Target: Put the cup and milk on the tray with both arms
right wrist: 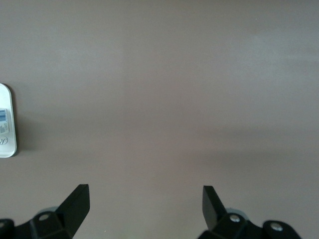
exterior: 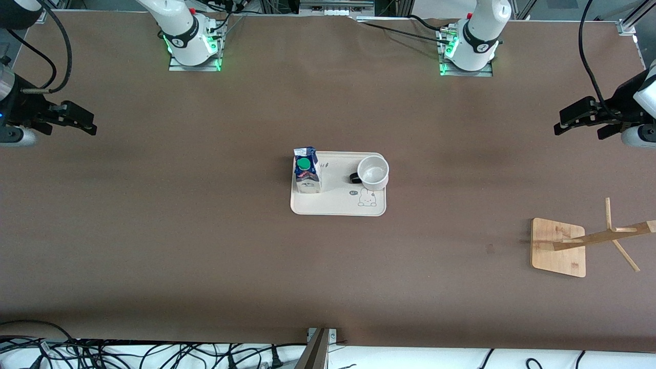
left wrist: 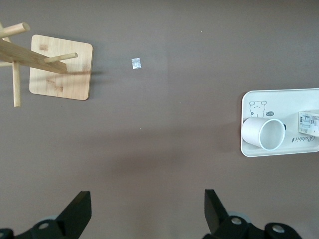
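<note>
The cream tray (exterior: pixel 338 205) lies at the table's middle. The milk carton (exterior: pixel 306 171) with its green cap stands upright on the tray at the right arm's end. The white cup (exterior: pixel 373 172) stands upright on the tray at the left arm's end, its black handle toward the milk. My left gripper (exterior: pixel 564 123) is open and empty, up over bare table at the left arm's end. My right gripper (exterior: pixel 87 123) is open and empty, over bare table at the right arm's end. The left wrist view shows the tray (left wrist: pixel 249 149), the cup (left wrist: pixel 261 133) and part of the milk (left wrist: pixel 308 122). The right wrist view shows the tray's edge (right wrist: pixel 6 144).
A wooden rack (exterior: pixel 558 247) with a square base and slanted pegs stands near the left arm's end, nearer the front camera than the tray; it also shows in the left wrist view (left wrist: pixel 61 67). A small pale scrap (left wrist: pixel 136 63) lies on the table beside it. Cables run along the front edge.
</note>
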You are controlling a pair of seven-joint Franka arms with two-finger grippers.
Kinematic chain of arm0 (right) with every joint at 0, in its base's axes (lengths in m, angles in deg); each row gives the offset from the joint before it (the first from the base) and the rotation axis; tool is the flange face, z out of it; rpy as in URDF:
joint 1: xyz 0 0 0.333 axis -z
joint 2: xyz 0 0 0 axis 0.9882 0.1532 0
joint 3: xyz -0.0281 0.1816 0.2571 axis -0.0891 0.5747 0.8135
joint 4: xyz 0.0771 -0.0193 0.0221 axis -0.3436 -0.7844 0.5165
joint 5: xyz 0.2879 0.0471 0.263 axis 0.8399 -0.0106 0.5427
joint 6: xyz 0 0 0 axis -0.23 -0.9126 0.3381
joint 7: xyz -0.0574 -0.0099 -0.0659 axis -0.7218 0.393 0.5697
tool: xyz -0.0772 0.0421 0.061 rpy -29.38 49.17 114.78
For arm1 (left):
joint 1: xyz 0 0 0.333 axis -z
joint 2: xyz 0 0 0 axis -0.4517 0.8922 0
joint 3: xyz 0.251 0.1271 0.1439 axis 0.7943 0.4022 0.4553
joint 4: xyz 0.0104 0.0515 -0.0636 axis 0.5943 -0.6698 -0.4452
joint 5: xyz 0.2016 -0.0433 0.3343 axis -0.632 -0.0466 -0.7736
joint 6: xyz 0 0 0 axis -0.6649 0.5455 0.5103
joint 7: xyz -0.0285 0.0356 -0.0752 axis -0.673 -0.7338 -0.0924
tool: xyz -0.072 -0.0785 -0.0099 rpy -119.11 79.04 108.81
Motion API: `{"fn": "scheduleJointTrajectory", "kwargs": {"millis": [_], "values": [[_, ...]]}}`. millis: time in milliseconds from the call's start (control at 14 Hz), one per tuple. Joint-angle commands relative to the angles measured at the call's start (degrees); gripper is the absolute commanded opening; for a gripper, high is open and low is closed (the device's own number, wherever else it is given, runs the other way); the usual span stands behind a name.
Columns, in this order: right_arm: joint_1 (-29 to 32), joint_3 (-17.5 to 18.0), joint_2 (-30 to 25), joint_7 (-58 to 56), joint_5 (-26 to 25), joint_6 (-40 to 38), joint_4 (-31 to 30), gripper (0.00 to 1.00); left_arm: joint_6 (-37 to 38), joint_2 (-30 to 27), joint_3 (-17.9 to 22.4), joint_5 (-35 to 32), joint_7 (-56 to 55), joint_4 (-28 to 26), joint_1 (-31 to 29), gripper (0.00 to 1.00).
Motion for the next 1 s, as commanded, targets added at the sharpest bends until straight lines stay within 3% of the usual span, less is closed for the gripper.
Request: {"fn": "scheduleJointTrajectory", "kwargs": {"millis": [0, 286, 500, 929], "values": [[3.3, 2.18, -7.36, -0.51, 0.62, 0.52, -6.46, 1.0, -0.6, -1.56, 0.24, -1.41, 1.47, -1.59, 0.36, 1.0], [3.83, 2.45, -7.29, -0.95, 0.7, -1.23, -6.74, 1.0, -0.52, -1.83, 0.15, -7.82, 1.82, -1.5, 4.66, 1.0], [3.48, 1.13, -3.94, -1.21, 2.02, -2.65, -4.19, 1.0, -0.52, -1.91, -0.03, -7.83, 2.96, -1.68, 4.23, 1.0], [3.39, 1.04, -3.76, -0.6, 2.02, -2.74, -3.66, 1.0, -0.52, -1.83, 0.15, -7.13, 4.72, -2.03, 1.68, 1.0]]}}
